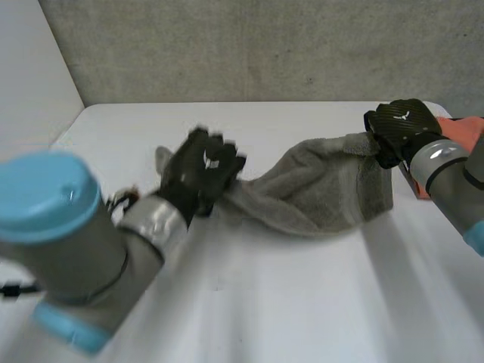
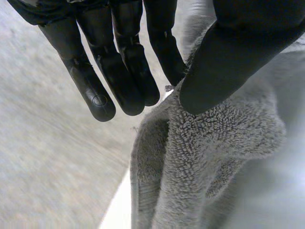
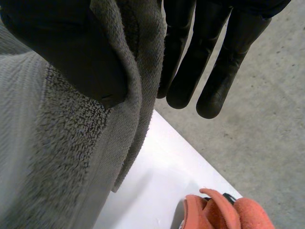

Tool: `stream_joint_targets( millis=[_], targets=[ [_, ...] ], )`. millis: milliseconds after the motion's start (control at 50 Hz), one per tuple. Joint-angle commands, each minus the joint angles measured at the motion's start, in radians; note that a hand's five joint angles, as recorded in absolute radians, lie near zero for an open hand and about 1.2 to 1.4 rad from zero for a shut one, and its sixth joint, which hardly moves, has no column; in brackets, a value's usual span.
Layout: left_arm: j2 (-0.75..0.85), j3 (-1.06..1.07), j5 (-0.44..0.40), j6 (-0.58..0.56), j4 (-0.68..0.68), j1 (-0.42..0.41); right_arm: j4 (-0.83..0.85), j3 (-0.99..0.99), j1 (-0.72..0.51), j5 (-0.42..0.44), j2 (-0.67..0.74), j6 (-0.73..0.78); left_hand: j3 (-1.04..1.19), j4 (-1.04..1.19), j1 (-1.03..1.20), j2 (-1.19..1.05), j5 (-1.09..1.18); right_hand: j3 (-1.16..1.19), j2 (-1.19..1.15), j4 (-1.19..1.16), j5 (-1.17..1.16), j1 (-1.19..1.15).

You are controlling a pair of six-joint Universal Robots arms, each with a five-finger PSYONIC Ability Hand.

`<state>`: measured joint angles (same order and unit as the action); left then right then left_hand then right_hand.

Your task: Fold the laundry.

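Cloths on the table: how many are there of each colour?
grey towel: 1
orange cloth: 1
Total: 2

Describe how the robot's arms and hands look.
The left arm and right arm are thick grey cylinders with light-blue caps. The left robot hand and right robot hand are matte black, each with a small white mark on its back and long, round-tipped fingers.
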<state>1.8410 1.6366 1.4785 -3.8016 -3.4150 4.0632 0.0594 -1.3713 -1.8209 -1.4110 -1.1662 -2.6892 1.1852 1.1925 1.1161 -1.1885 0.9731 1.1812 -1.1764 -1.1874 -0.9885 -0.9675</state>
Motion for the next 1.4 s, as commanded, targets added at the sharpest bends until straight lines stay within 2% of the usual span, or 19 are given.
stream_joint_targets(
  millis=[20,60,120,140,160,180,200,300,320,380,440,520,540,600,660,700,820,1060,1400],
  targets=[
    [0.024,0.101,0.063,0.152,0.002,-0.078,-0.018,0.096,-0.012,-0.026,0.152,0.002,-0.281,-0.289,-0.212,0.285,-0.244,0.215,-0.220,-0.209,-0.233,-0.429],
    [0.070,0.092,0.063,0.186,0.006,-0.082,-0.018,0.121,-0.015,-0.043,0.186,0.002,-0.346,-0.353,-0.277,0.349,-0.308,0.215,-0.220,-0.209,-0.233,-0.429],
    [0.124,0.065,0.063,0.221,0.013,-0.082,-0.019,0.176,-0.034,-0.088,0.255,0.003,-0.724,-0.731,-0.655,0.727,-0.687,0.215,-0.220,-0.209,-0.233,-0.429],
    [0.124,0.052,0.066,0.226,0.017,-0.078,-0.019,0.187,-0.035,-0.098,0.267,0.005,-0.821,-0.828,-0.752,0.824,-0.783,0.010,-0.015,-0.004,-0.028,-0.223],
    [0.122,0.048,0.069,0.227,0.019,-0.072,-0.021,0.201,-0.038,-0.120,0.281,0.012,-0.822,-0.829,-0.753,0.825,-0.784,-0.623,0.618,0.629,0.605,0.409],
    [0.119,0.046,0.075,0.231,0.022,-0.064,-0.021,0.204,-0.040,-0.131,0.281,0.012,-0.828,-0.835,-0.759,0.831,-0.790,-0.885,0.880,0.891,0.867,0.671],
    [0.112,0.045,0.080,0.232,0.025,-0.053,-0.021,0.205,-0.038,-0.141,0.281,0.014,-0.834,-0.841,-0.765,0.837,-0.796,-1.007,1.002,1.013,0.988,0.793],
    [-0.038,0.063,0.078,0.235,0.028,0.086,-0.023,0.180,-0.028,-0.157,0.211,0.008,-0.851,-0.859,-0.782,0.855,-0.814,-1.007,1.002,1.013,0.988,0.793],
    [-0.069,0.074,0.062,0.235,0.028,0.124,-0.023,0.170,-0.028,-0.157,0.194,0.008,-0.854,-0.862,-0.785,0.858,-0.817,-1.007,1.002,1.013,0.988,0.793],
    [-0.098,0.089,0.014,0.235,0.029,0.170,-0.024,0.123,-0.024,-0.152,0.111,0.014,-0.854,-0.862,-0.785,0.858,-0.817,-1.007,1.002,1.013,0.988,0.793],
    [-0.108,0.104,-0.081,0.231,0.037,0.230,-0.044,0.077,-0.018,-0.146,0.045,0.037,-0.848,-0.856,-0.779,0.852,-0.811,-1.007,1.002,1.013,0.988,0.793],
    [-0.105,0.124,-0.202,0.226,0.057,0.347,-0.159,0.020,0.003,-0.135,0.006,0.124,-0.822,-0.829,-0.753,0.825,-0.784,-1.007,1.002,1.013,0.988,0.793],
    [-0.095,0.127,-0.258,0.224,0.059,0.400,-0.179,0.011,0.006,-0.131,0.003,0.137,-0.810,-0.818,-0.741,0.814,-0.773,-1.007,1.002,1.013,0.988,0.793],
    [-0.059,0.117,-0.360,0.221,0.051,0.454,-0.242,-0.047,0.009,-0.083,-0.010,0.177,-0.764,-0.771,-0.695,0.767,-0.726,-1.007,1.002,1.013,0.988,0.793],
    [0.003,0.100,-0.423,0.214,0.046,0.483,-0.266,-0.123,0.008,-0.036,-0.053,0.192,-0.728,-0.735,-0.659,0.731,-0.690,-1.007,1.002,1.013,0.988,0.793],
    [0.065,0.066,-0.478,0.200,0.046,0.488,-0.263,-0.188,0.008,-0.011,-0.081,0.192,-0.649,-0.656,-0.580,0.652,-0.612,-1.007,1.002,1.013,0.988,0.793],
    [0.202,-0.012,-0.550,0.131,0.049,0.479,-0.242,-0.317,0.006,0.029,-0.128,0.186,-0.531,-0.539,-0.462,0.535,-0.494,-1.007,1.002,1.013,0.988,0.793],
    [0.363,-0.122,-0.535,-0.009,0.051,0.430,-0.131,-0.471,0.008,0.038,-0.145,0.181,-0.487,-0.495,-0.418,0.491,-0.450,-1.007,1.002,1.013,0.988,0.793],
    [0.468,-0.233,-0.529,-0.010,0.052,0.405,-0.069,-0.519,-0.001,0.038,-0.133,0.177,-0.379,-0.386,-0.310,0.382,-0.341,-1.007,1.002,1.013,0.988,0.793]
  ],
)
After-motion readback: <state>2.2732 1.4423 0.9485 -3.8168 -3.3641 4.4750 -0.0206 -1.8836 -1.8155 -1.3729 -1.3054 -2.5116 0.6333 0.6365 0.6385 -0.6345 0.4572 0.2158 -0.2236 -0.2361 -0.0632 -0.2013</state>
